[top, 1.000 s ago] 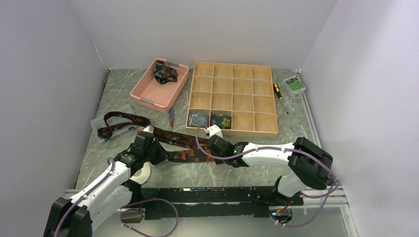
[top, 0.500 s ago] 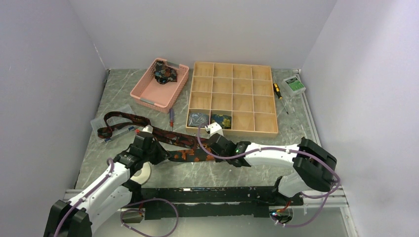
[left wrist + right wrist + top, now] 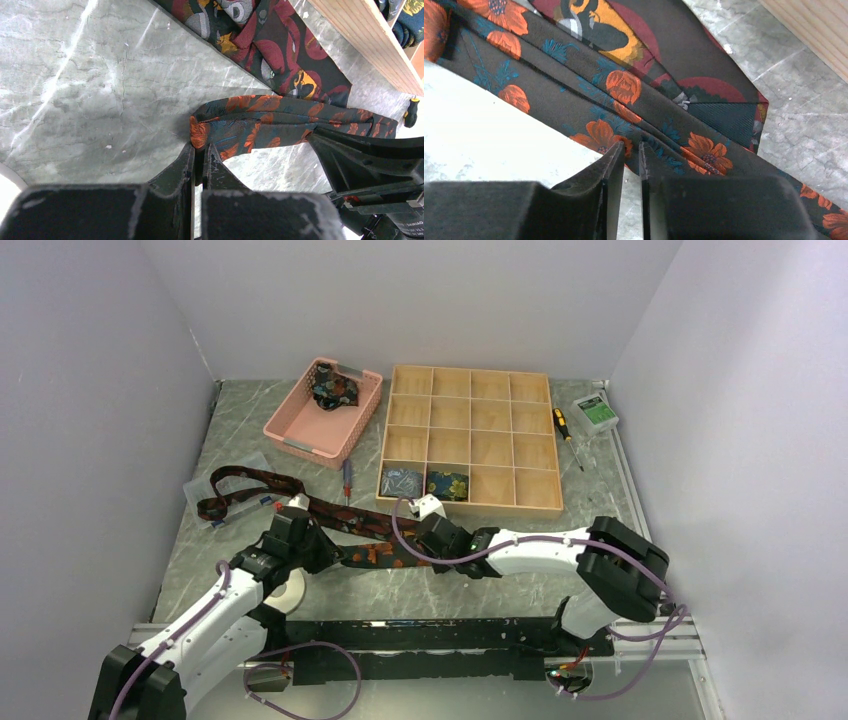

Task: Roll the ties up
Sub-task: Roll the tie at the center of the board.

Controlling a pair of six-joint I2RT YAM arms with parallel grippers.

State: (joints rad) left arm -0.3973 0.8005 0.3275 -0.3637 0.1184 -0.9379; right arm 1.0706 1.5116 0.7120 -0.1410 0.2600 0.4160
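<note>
Orange-flowered tie (image 3: pixel 260 120), doubled over: left gripper (image 3: pixel 201 150) clamps its folded end, likely anchoring the roll's start; right gripper (image 3: pixel 631 150), jaws narrowly parted at the edge, grips nothing.

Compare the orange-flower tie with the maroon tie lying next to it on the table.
The orange-flower tie is doubled over at one end; the maroon tie has its near end lying flat. The orange-flower tie bears small orange blooms; the maroon tie bears large red discs. Both are dark and patterned.
</note>
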